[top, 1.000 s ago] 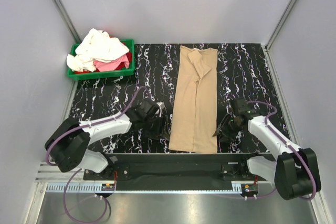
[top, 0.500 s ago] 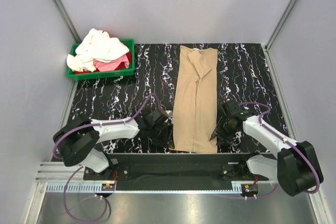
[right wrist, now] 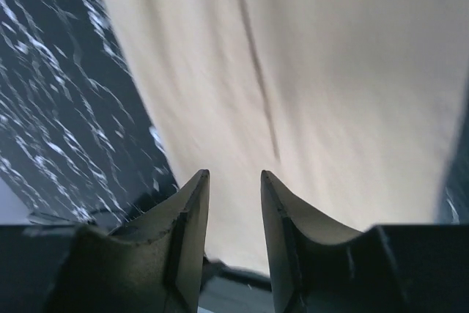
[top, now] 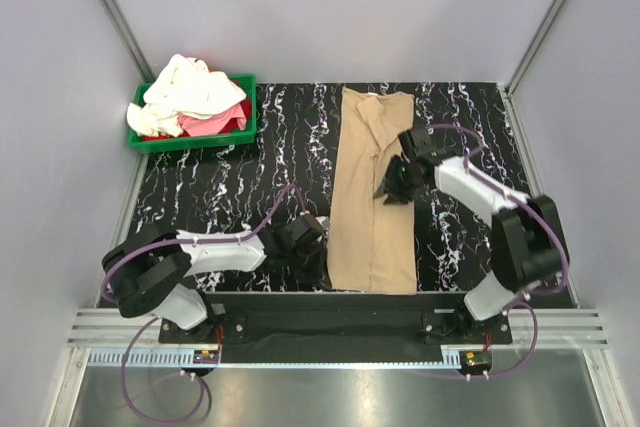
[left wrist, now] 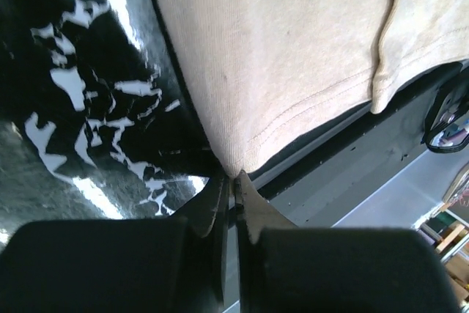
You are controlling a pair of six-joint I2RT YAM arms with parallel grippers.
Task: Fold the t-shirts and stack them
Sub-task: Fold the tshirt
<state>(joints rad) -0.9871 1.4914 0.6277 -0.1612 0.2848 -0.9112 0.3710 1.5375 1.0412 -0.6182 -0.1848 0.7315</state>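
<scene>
Left fingers (left wrist: 253, 214) pinch the ribbed tan t-shirt (left wrist: 293, 49) at its hemmed corner.

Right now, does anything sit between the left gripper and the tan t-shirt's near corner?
Nothing visible. The left gripper has its tips right at the near hem corner of the tan t-shirt, jaws almost together; only the marbled table lies beside it.

Open table (top: 250, 167) lies between the green bin (top: 190, 139) and the shirt (top: 372, 227); right of the shirt, my right arm (top: 475, 187) crosses the strip, probably blocking it.
</scene>
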